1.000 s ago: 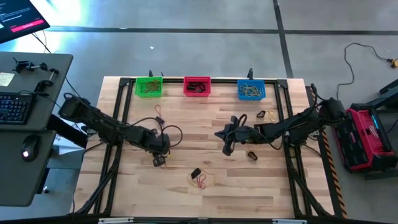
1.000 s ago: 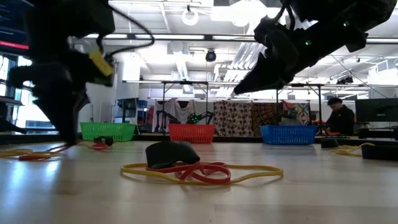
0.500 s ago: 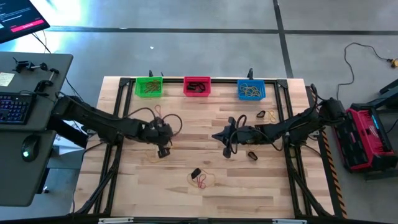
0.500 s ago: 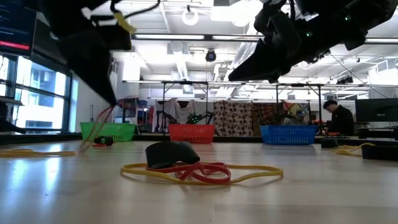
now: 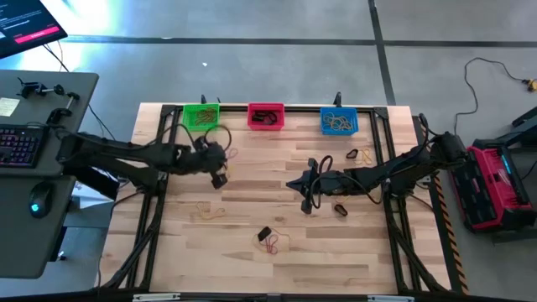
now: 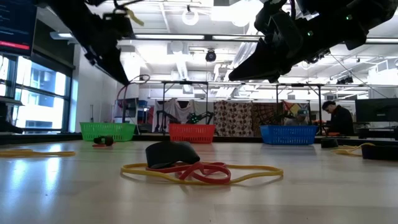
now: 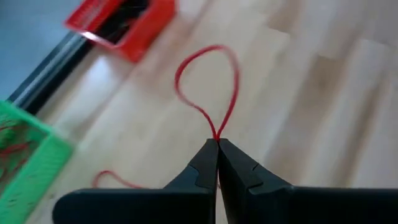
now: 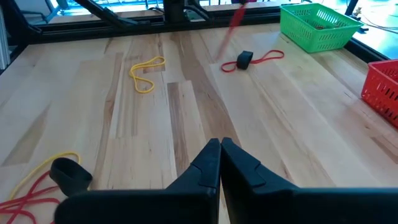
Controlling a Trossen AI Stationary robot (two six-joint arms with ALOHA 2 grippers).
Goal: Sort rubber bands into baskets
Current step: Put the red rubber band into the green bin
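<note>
The left gripper (image 7: pixel 217 144), jaws clamped on a red rubber band (image 7: pixel 208 87), hangs at the green basket's (image 5: pixel 200 117) five o'clock, mid-carry; next, a release over that basket.

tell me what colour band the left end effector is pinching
Red; the rubber band in the left end effector shows best in the left wrist view.

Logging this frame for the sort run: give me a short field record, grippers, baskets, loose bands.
left gripper: shut on a thin red rubber band loop, raised near the bright green plastic basket
right gripper: shut, holds nothing, raised over mid-table
baskets: green, red-pink plastic basket and blue plastic basket in a row at the far edge of the wooden table
loose bands: pile of yellow, red and black bands near front; yellow band lying flat
</note>
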